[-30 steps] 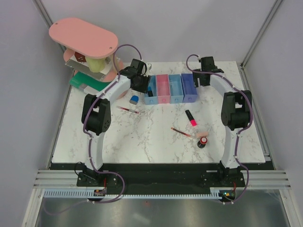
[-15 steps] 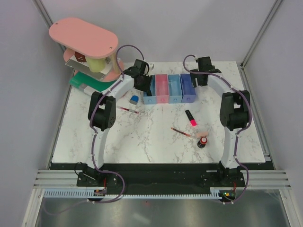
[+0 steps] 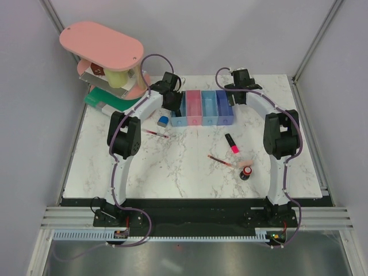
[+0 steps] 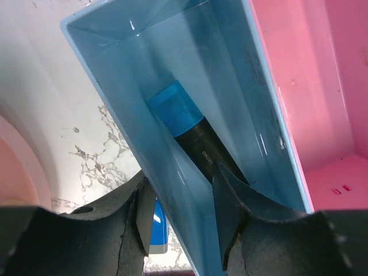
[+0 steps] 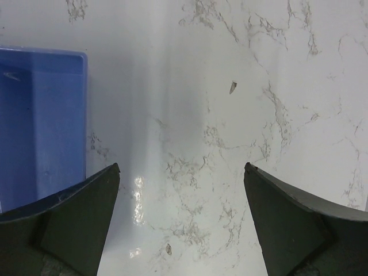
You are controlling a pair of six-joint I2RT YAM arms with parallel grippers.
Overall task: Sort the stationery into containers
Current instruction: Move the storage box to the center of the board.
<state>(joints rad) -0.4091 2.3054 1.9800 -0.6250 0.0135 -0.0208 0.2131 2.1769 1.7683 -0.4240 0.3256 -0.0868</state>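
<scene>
Two robot arms reach toward a row of four small bins point(image 3: 201, 109) at the far side of a marble table point(image 3: 172, 167). The left gripper point(image 4: 181, 179) is half spread and holds nothing. It straddles the left wall of the leftmost blue bin point(image 4: 115, 75) with one finger inside, perhaps to steady or shift it.

A blue-capped black marker point(image 4: 187, 129) lies in that bin. White print on its barrel seems to read "deli"; the rest is too small.

The right gripper point(image 5: 181, 169), spread wide and empty, hangs over the tabletop just right of the purple bin point(image 5: 46, 126).

Still unsorted:
- a blue block point(image 3: 163, 121) just left of the bins
- a red pen point(image 3: 155, 133) near it
- nearer, on the right, a pink marker point(image 3: 232, 143), a second pen point(image 3: 220, 161), an eraser point(image 3: 246, 164) and a small dark bottle with a red cap
</scene>
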